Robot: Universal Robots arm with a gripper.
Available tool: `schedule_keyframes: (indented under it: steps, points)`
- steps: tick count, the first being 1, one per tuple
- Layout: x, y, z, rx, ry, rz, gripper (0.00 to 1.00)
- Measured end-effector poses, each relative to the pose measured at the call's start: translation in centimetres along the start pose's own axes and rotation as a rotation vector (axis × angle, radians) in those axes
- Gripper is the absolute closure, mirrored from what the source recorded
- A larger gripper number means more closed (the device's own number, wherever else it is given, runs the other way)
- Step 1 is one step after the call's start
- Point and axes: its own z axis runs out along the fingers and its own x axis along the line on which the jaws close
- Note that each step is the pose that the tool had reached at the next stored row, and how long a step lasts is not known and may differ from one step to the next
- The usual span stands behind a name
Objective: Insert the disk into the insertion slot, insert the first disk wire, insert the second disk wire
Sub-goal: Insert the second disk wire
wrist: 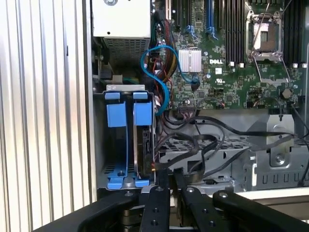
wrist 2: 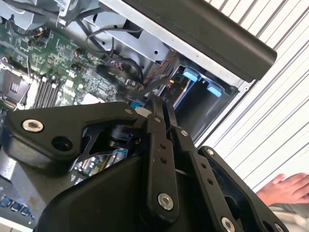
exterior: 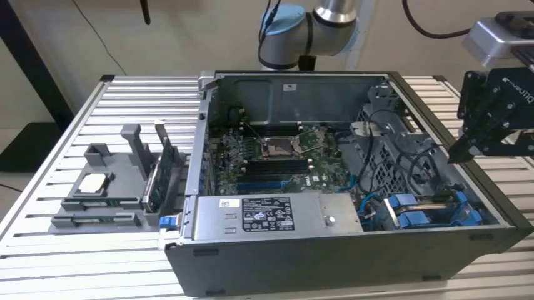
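The disk (wrist: 144,145) stands on edge in its blue carrier (wrist: 142,114) inside the drive bay (wrist: 124,88) at the open computer case's corner. A second blue carrier (wrist: 116,114) sits beside it. In the exterior view the same bay (exterior: 427,211) lies in the case's front right corner. My black gripper (exterior: 456,155) hangs above the case's right wall, shut, most likely with something thin between its fingers. Both wrist views show the gripper (wrist: 167,177) (wrist 2: 155,102) just outside the bay. A blue wire (wrist: 163,79) loops from the board towards the bay, and black wires (wrist: 212,129) lie beside it.
The case (exterior: 334,262) lies open on a slatted metal table (exterior: 92,256). A grey fixture (exterior: 104,187) with loose parts stands at the exterior view's left. The power supply (exterior: 267,215) fills the left part of the case's front. A person's hand (wrist 2: 286,188) rests on the table near the case.
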Motion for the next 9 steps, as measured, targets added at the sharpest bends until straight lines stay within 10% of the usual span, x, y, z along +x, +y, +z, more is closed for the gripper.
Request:
schedule_keyframes:
  steps: [9]
  points:
    - [0.08, 2.25, 0.02, 0.0178, -0.0006, -0.002, 0.84]
